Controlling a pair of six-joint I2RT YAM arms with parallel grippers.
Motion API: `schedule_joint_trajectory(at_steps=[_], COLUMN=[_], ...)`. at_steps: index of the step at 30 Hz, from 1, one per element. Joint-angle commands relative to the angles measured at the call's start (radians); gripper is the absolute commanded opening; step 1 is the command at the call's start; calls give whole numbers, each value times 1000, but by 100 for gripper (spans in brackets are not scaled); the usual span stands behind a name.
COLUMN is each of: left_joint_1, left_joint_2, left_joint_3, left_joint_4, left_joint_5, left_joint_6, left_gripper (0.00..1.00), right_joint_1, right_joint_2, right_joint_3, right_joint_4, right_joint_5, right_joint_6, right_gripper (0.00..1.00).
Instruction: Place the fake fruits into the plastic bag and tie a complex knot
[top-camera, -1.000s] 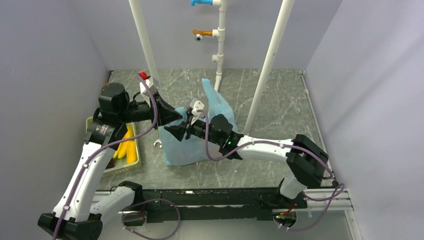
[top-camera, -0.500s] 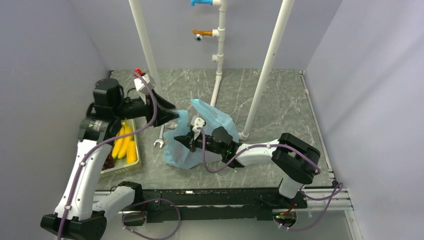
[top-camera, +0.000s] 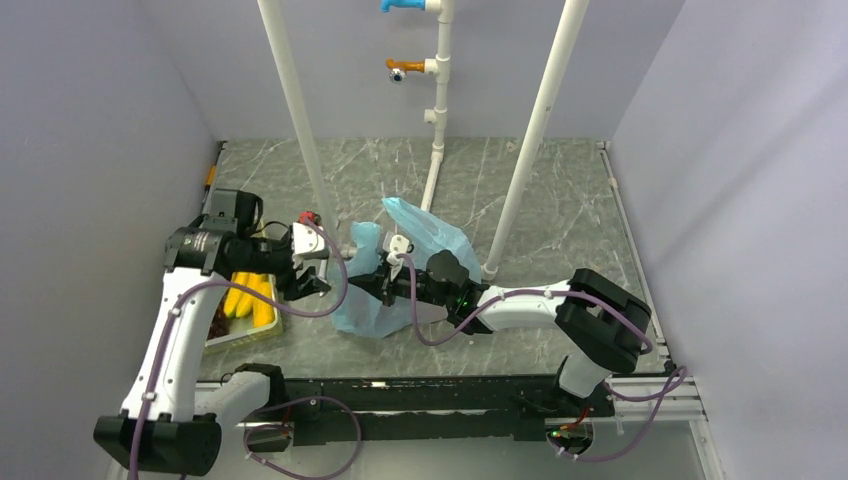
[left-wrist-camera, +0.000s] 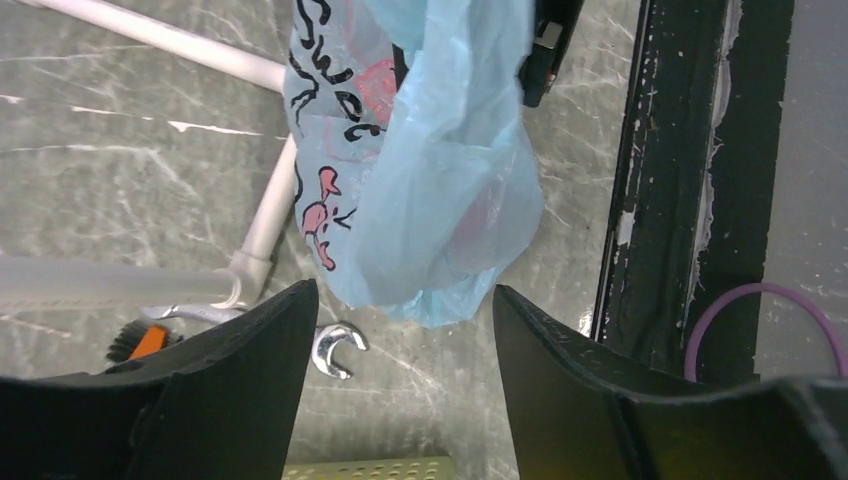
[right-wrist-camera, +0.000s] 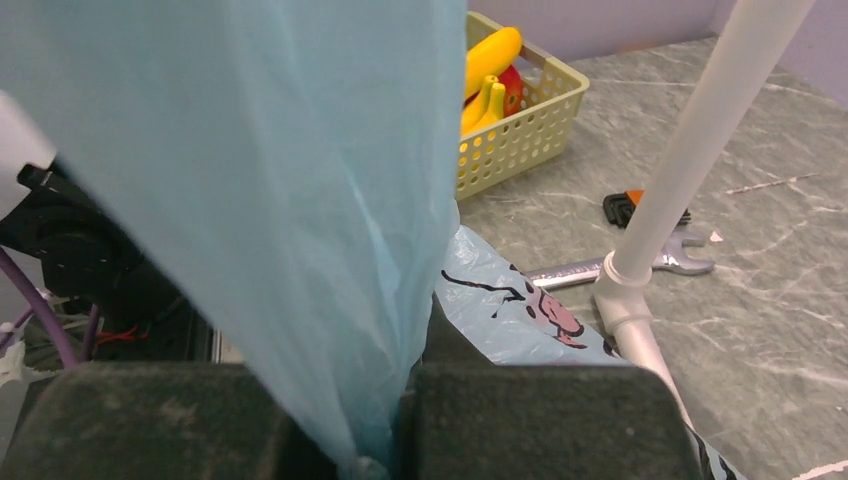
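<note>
The light-blue plastic bag (top-camera: 358, 308) stands bunched at mid-table, its printed side (left-wrist-camera: 430, 180) hanging just beyond my left gripper (top-camera: 318, 283). That gripper (left-wrist-camera: 402, 295) is open, with nothing between its fingers (left-wrist-camera: 230, 400). My right gripper (top-camera: 372, 283) is shut on a gathered fold of the bag (right-wrist-camera: 330, 200), pinched between its pads (right-wrist-camera: 540, 420). Fake fruits, yellow bananas (right-wrist-camera: 490, 60) and a red piece (right-wrist-camera: 512, 85), lie in a yellow basket (right-wrist-camera: 515, 140) at the left (top-camera: 240, 335). A faint reddish shape shows through the bag. The knot is out of view.
A steel wrench (left-wrist-camera: 335, 350) lies on the table between basket and bag, also in the right wrist view as the wrench (right-wrist-camera: 620, 265). White pipe uprights (top-camera: 300, 130) (top-camera: 530, 130) (top-camera: 436, 150) rise behind the bag. The black front rail (left-wrist-camera: 680, 200) runs close by.
My left gripper let go of the bag, opened and drew back down-left toward the basket. My right gripper shut on the bag's plastic, and the bag's top sank lower.
</note>
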Motion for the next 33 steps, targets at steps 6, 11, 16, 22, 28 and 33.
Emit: schedule_joint_trajectory(at_steps=[6, 11, 16, 22, 28, 33], left_joint_1=[-133, -204, -233, -241, -215, -23], left_joint_2=[108, 71, 39, -28, -45, -17], left_joint_3=[38, -60, -168, -240, -136, 19], left_joint_4=[140, 440, 720, 954, 765, 311], left_joint_5=[125, 178, 270, 309, 315, 313], left_joint_6=[-120, -477, -797, -1048, -898, -459], left_gripper=[1, 0, 0, 0, 0, 60], right_joint_1=[-7, -7, -8, -12, -15, -23], right_joint_2=[-21, 16, 76, 116, 142, 130], right_joint_3=[41, 74, 118, 91, 50, 46], right_joint_4=[27, 70, 95, 123, 112, 91], right_joint_5=[-70, -84, -80, -88, -67, -50], right_joint_6=[18, 44, 49, 38, 10, 14], right_gripper=[30, 55, 55, 40, 0, 0])
